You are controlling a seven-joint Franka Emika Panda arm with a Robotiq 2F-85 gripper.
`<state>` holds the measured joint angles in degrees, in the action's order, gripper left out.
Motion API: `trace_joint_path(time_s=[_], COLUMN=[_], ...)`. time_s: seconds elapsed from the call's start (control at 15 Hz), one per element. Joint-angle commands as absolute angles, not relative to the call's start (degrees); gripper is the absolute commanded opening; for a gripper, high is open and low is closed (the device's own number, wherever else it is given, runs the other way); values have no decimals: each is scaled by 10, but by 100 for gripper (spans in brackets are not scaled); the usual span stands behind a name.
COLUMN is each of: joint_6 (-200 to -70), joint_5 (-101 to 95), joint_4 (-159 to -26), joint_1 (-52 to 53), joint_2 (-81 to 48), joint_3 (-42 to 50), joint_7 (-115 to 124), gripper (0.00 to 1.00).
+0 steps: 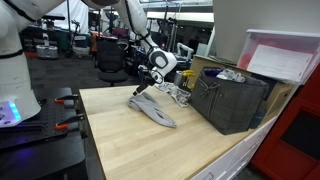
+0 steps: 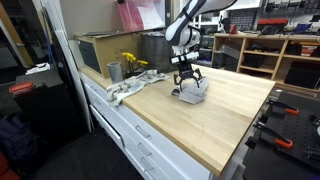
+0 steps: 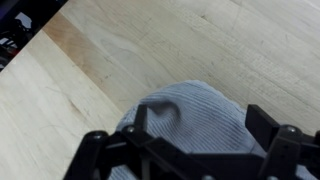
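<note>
- So the cloth [image 1: 158, 110] lies rumpled on the tabletop [image 1: 120, 140], about mid-surface and well back from the edges.
- The gripper [image 2: 187, 84] hangs right over one end of the cloth, pointing down. In the wrist view its jaws are spread, one on either side of the cloth. Can't tell if they touch it.
- A bin [image 1: 235, 105] stands on the tabletop at one end, near the cloth but apart from it.
- A rag [image 2: 125, 92] lies between the bin and the cloth, right at the tabletop's edge.
- A cup [image 2: 114, 71] stands just beside the rag, on the bin side.
- Clamps [image 2: 285, 135] lie on a lower surface past the tabletop's opposite end.
</note>
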<state>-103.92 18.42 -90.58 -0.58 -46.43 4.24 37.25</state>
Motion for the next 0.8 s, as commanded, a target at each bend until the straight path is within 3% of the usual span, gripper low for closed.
trace_joint_path(time_s=[0.0, 0.73], joint_6=[-1050, -1073], joint_5=[182, 168], joint_4=[-881, -868], joint_1=[-4, 28], joint_2=[-488, -496], joint_3=[45, 42], joint_7=[373, 379], gripper=[100, 100])
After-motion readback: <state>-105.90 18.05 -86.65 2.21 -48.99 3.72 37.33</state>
